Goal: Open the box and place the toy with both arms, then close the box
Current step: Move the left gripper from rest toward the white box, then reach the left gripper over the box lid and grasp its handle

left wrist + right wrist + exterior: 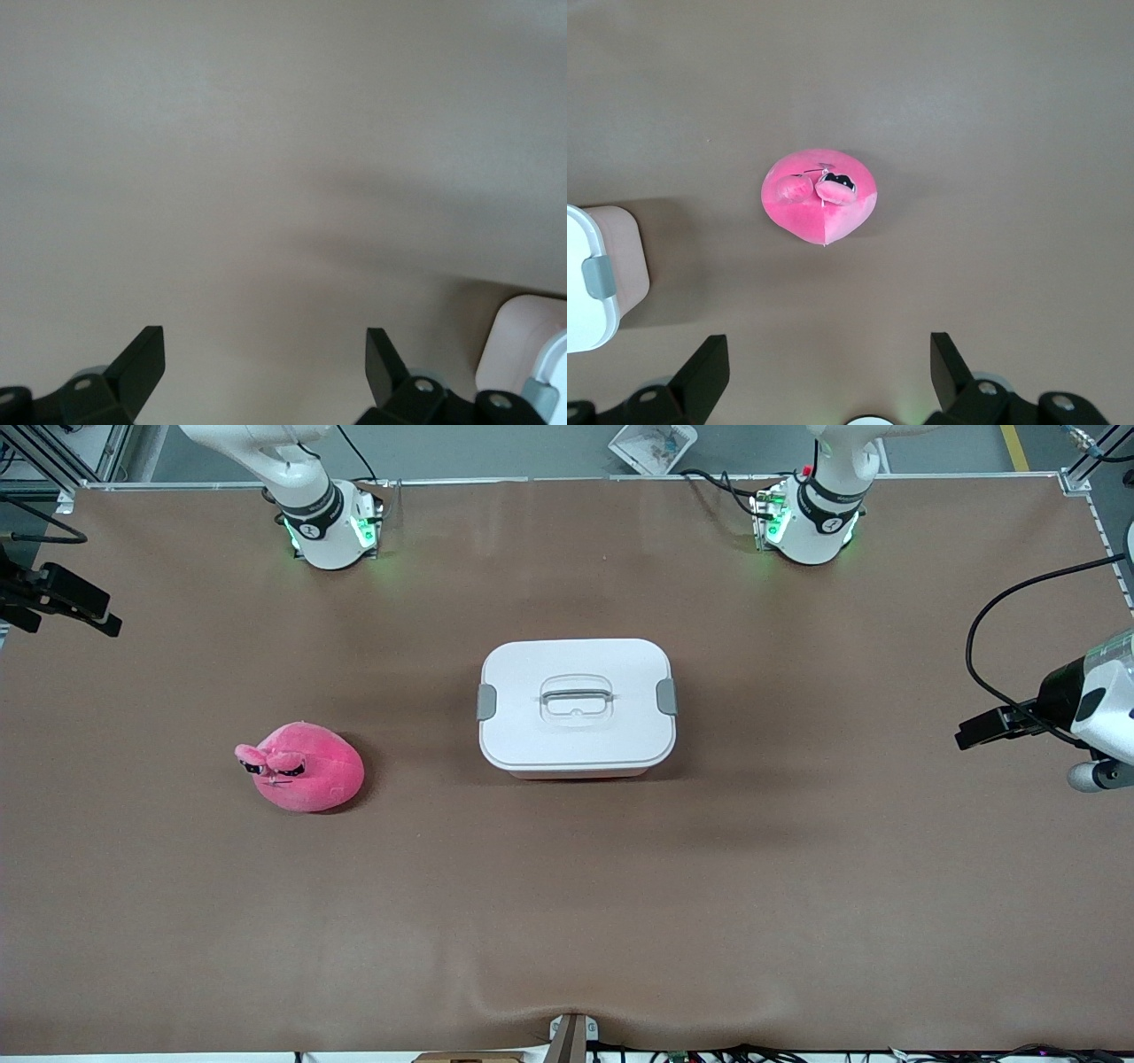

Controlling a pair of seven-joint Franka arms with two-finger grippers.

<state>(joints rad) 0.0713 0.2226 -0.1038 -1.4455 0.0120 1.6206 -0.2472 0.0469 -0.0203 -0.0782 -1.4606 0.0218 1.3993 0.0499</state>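
Note:
The box [577, 707] stands shut in the middle of the table, its white lid down, a recessed handle [577, 695] in the centre and a grey clip [486, 701] at each end. The pink plush toy [302, 767] lies on the table toward the right arm's end, slightly nearer the front camera than the box. My right gripper [828, 341] hangs open high over bare table, with the toy [821, 196] and an end of the box [613, 257] below it. My left gripper [266, 336] is open and empty over bare table, a corner of the box [518, 350] just showing. Both hands are in the front view.
Both arm bases [330, 531] [811, 522] stand at the table's edge farthest from the front camera. My black right gripper [62, 598] juts in at the right arm's end, and my white-and-black left hand with a cable [1076, 708] at the left arm's end. A brown mat [567, 895] covers the table.

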